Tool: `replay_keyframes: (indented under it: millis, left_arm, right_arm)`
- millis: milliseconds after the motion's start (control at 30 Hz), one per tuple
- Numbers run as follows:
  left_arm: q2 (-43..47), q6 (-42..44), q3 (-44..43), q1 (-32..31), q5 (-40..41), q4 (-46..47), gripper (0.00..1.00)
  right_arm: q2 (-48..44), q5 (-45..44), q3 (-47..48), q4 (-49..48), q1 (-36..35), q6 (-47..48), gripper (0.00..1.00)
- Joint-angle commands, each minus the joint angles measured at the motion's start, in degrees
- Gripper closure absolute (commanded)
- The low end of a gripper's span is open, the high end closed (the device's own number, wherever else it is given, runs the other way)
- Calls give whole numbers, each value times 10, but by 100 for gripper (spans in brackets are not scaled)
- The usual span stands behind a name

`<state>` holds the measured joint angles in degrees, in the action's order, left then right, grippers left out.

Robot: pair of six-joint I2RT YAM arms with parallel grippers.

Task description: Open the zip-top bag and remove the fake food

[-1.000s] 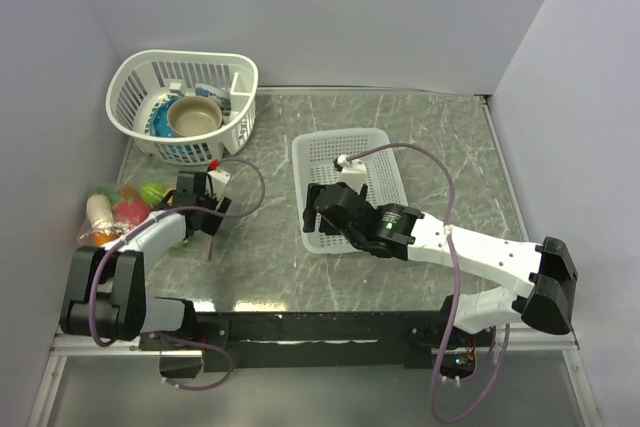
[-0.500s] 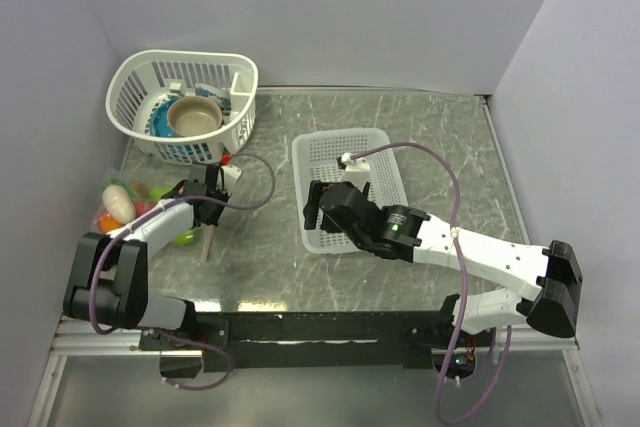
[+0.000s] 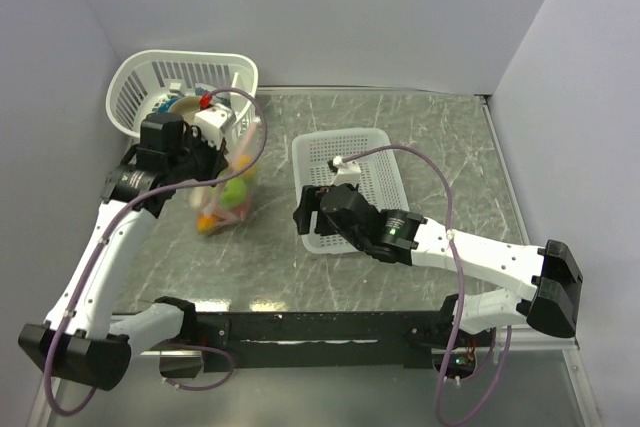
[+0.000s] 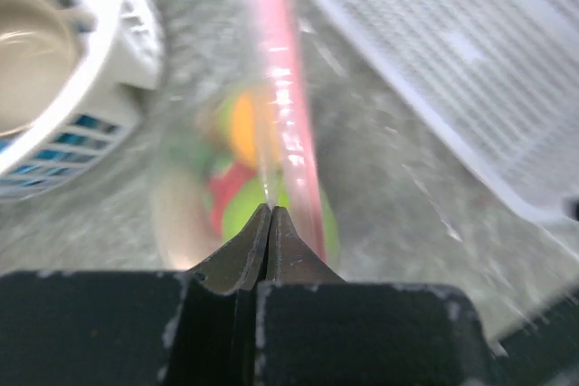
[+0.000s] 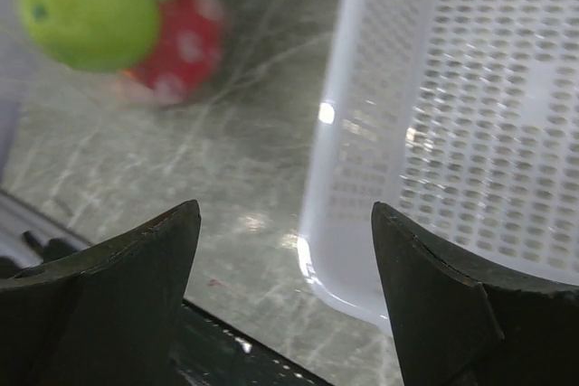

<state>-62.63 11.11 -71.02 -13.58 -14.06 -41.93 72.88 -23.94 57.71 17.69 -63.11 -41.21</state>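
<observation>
Zip-top bag [image 3: 228, 197] of clear floppy plastic with a pale pink zip strip no longer lies at the desk's [image 3: 430, 147] 9 o'clock edge. It now hangs, blurred with motion, near 10 o'clock, just beside the round white plastic basket [image 3: 135, 72]. A second ago the left claw [image 3: 220, 159] stood spread over it. Now it is pressed together on the film beside the pink strip [image 4: 288, 115], and the arm has risen and swung away from the edge. The fake food [image 3: 233, 193], lime-green, orange and red plastic pieces, sags in the bag's bottom. The right claw [image 3: 304, 213] stays spread and empty at 3 o'clock of the bag, by the flat white perforated basket [image 3: 372, 139]. With the bag held up, the free claw can likely take the strip; the zip seems not yet opened.
</observation>
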Motion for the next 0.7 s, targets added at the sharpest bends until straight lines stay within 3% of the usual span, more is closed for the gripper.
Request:
replay_keyframes:
  millis: [0,200,467,667]
  left_arm:
    - [18,14,-15,-4,-106,-79,99]
    - [44,53,-8,-4,-95,-93,99]
    - [47,76,-24,-4,-93,-105,99]
    - [44,109,-75,-4,-90,-152,99]
  right_arm:
    - [-7,64,8,-111,2,58,16]
    - [7,79,25,-133,15,163,15]
    - [-28,97,-92,-303,14,313,13]
    - [4,110,-100,-398,17,380,14]
